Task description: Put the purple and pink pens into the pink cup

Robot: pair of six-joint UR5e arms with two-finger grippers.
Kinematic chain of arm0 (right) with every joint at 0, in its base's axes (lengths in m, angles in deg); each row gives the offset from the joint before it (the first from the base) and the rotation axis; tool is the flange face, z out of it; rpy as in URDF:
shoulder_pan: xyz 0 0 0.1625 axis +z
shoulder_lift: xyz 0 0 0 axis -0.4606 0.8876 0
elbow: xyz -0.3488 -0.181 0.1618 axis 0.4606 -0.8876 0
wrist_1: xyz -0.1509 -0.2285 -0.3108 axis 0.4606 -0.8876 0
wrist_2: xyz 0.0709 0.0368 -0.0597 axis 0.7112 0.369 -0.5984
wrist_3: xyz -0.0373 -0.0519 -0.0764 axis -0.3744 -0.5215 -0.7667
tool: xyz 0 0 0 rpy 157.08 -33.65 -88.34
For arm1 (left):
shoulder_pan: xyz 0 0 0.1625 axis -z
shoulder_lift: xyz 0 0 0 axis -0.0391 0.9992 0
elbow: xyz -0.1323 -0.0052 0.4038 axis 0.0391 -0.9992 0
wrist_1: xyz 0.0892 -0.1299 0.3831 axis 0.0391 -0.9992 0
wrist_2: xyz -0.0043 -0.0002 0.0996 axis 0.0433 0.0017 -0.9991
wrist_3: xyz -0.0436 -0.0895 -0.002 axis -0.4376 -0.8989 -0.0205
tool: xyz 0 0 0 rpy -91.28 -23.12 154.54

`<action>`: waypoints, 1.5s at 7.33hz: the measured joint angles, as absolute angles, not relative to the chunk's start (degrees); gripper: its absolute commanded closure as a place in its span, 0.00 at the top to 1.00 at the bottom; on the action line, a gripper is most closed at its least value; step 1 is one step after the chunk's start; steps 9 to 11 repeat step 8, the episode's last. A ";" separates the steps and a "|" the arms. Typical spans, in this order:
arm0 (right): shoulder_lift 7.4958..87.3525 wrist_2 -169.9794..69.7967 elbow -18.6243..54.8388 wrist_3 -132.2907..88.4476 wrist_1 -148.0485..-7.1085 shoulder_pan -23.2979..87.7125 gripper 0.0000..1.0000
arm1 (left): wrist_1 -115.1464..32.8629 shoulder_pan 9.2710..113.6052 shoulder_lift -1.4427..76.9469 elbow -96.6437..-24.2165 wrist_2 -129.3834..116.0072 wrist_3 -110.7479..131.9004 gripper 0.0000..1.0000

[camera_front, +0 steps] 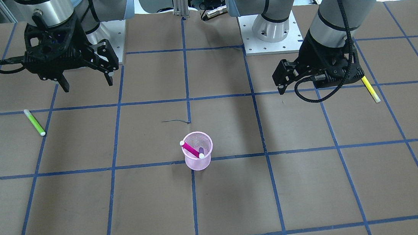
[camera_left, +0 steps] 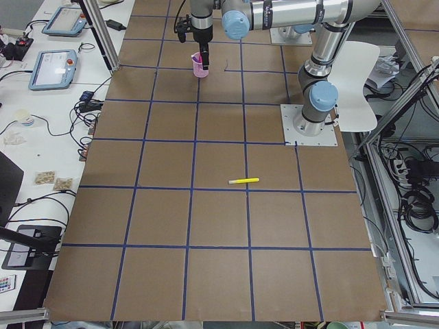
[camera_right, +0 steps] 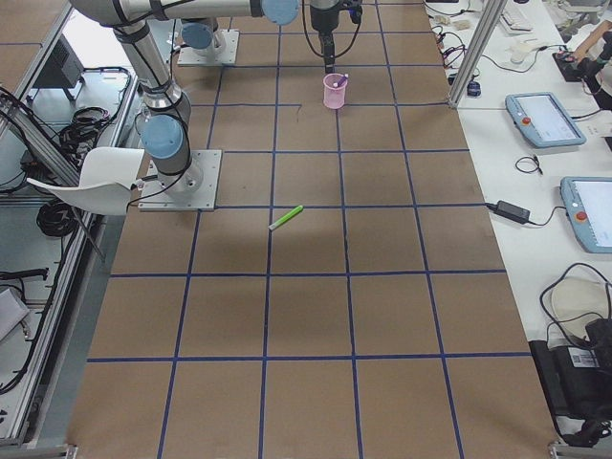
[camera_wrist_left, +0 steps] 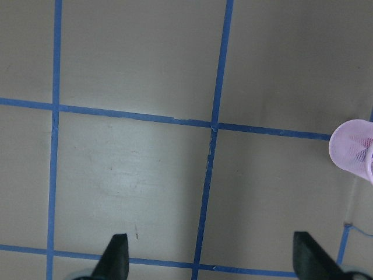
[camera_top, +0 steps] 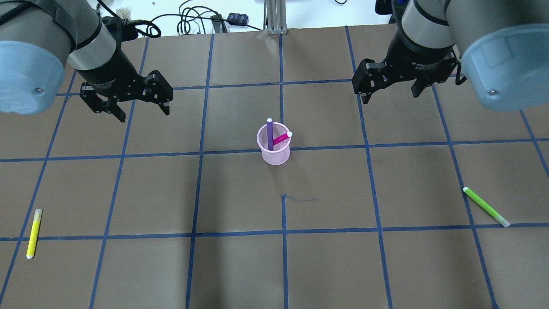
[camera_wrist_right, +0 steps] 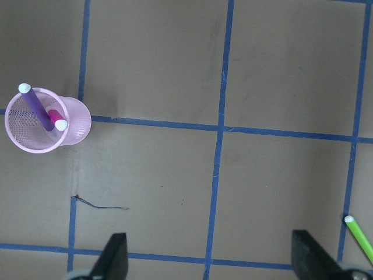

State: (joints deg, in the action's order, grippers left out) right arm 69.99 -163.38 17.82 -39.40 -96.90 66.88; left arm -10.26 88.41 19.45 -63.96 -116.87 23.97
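Observation:
The pink mesh cup stands upright near the table's middle. A purple pen and a pink pen stand inside it, white caps up. The cup also shows in the front view, with the pink pen leaning across its mouth. My left gripper is open and empty, raised above the table to the cup's left. My right gripper is open and empty, raised to the cup's right. The right wrist view shows the cup with both pens; the left wrist view shows only the cup's edge.
A yellow pen lies on the table at the near left. A green pen lies at the near right. The brown table surface carries a grid of blue tape. Cables lie beyond the far edge.

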 measured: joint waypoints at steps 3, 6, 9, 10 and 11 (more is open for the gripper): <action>69.99 -163.36 17.89 -39.39 -96.85 66.88 1.00 | -10.65 88.57 15.49 -66.81 -117.49 32.46 1.00; 69.99 -163.38 17.92 -39.39 -96.81 66.88 1.00 | -10.23 88.78 14.30 -68.26 -118.20 35.47 1.00; 69.99 -163.38 17.95 -39.39 -96.79 66.88 1.00 | -10.22 88.81 14.10 -68.07 -118.29 35.57 1.00; 69.99 -163.38 17.95 -39.39 -96.79 66.88 1.00 | -10.22 88.81 14.10 -68.07 -118.29 35.57 1.00; 69.99 -163.38 17.95 -39.39 -96.79 66.88 1.00 | -10.22 88.81 14.10 -68.07 -118.29 35.57 1.00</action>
